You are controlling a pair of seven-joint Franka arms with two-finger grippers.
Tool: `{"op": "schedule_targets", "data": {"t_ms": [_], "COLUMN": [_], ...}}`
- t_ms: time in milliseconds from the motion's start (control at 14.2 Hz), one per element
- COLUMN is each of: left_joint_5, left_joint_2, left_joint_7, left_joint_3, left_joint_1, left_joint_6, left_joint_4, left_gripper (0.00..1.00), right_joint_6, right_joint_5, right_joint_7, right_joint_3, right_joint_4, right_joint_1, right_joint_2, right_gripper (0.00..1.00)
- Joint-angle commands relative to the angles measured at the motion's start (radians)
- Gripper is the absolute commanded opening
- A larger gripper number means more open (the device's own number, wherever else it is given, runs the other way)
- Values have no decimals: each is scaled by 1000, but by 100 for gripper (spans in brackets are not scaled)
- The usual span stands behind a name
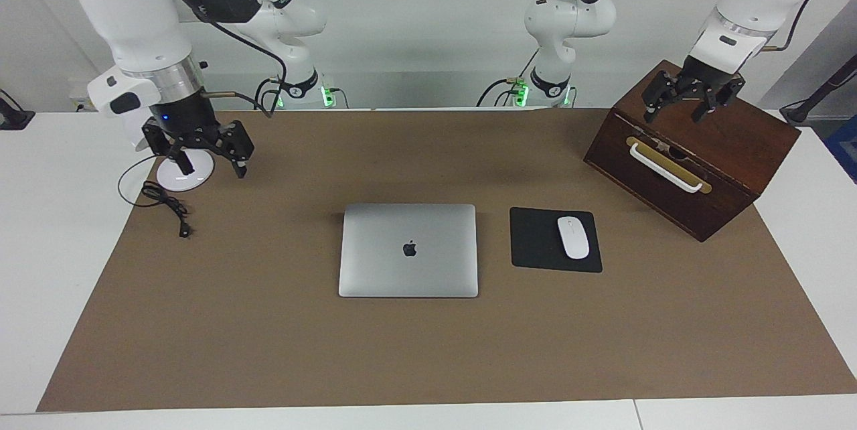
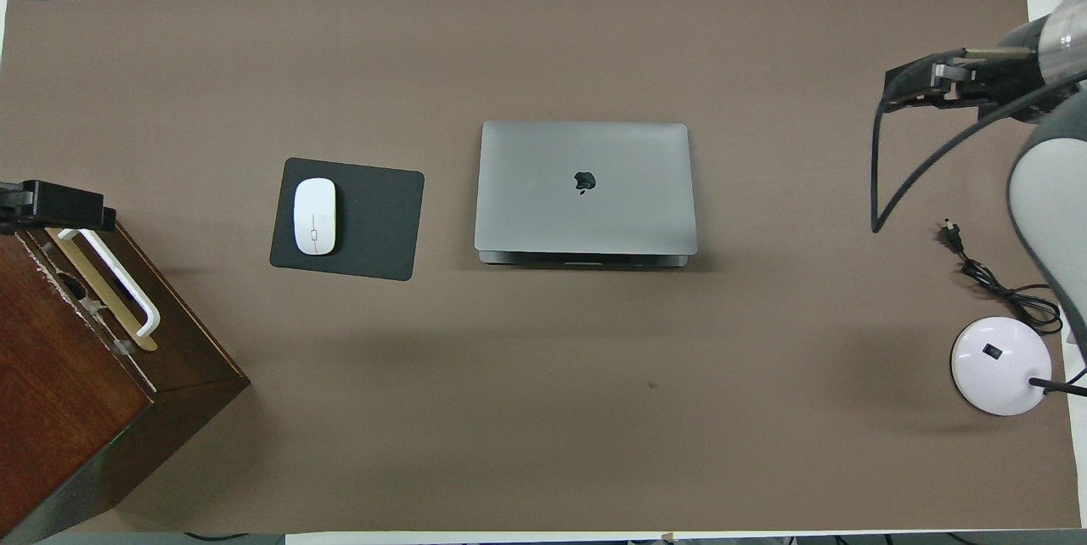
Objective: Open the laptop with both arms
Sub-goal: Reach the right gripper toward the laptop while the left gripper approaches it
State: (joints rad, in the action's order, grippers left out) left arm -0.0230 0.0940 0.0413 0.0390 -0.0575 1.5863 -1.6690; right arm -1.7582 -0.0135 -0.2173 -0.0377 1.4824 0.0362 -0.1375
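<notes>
We bring the right gripper (image 1: 209, 159), fingers apart, toward the shut laptop (image 1: 408, 250); the left gripper (image 1: 689, 105), also apart, waits over the box (image 1: 696, 162)

White jointed arms (image 1: 137, 8), silver wrist rings, black cables, black claws, green base lights.
</notes>
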Motion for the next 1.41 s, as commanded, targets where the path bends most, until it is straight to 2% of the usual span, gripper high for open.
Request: {"op": "schedule_targets", "data": {"t_ms": [0,70,141,211,281,352,563,703,914,1055,1196,1266,1336], "left_joint_5": [-6,-6,-6,-6,-6,-6,-6,-11,-60,-61,-61,-61,-61], "left_joint_2": [27,27,27,27,26,26,26,26,58,99,119,128,130], "left_joint_7": [-11,-11,-11,-11,-9,-8,2,-9,-72,-64,-72,-69,-70], "left_joint_3": [-1,-2,-2,-2,-2,-2,-4,-5,-10,-14,-13,-14,-14], "left_joint_1": [2,-2,-5,-10,-13,-13,-12,-13,-15,-31,-102,-125,-152], "left_joint_6": [14,12,15,14,14,15,17,49,196,278,381,441,507], "left_joint_4": [-31,-29,-31,-31,-29,-29,-28,-31,-139,-234,-328,-375,-421], "left_gripper": [91,79,59,28,3,0,0,0,0,0,0,0,0], "right_joint_6": [-32,-55,-75,-87,-87,-87,-96,-179,-295,-360,-412,-449,-493], "right_joint_5": [14,6,7,9,9,10,23,26,70,101,101,99,99], "right_joint_7": [-104,-128,-140,-140,-140,-142,-198,-276,-341,-443,-573,-630,-664], "right_joint_3": [-30,-30,-30,-30,-31,-31,-33,-34,-51,-53,-57,-57,-57], "right_joint_4": [-54,-54,-54,-53,-53,-53,-54,-54,-53,-53,-51,-50,-39], "right_joint_1": [31,48,53,53,50,48,56,76,88,111,148,171,183], "right_joint_2": [-43,-45,-47,-48,-50,-57,-68,-82,-97,-102,-108,-119,-129], "right_gripper": [100,100,100,100,100,100,100,100,100,94,83,59,49]}}
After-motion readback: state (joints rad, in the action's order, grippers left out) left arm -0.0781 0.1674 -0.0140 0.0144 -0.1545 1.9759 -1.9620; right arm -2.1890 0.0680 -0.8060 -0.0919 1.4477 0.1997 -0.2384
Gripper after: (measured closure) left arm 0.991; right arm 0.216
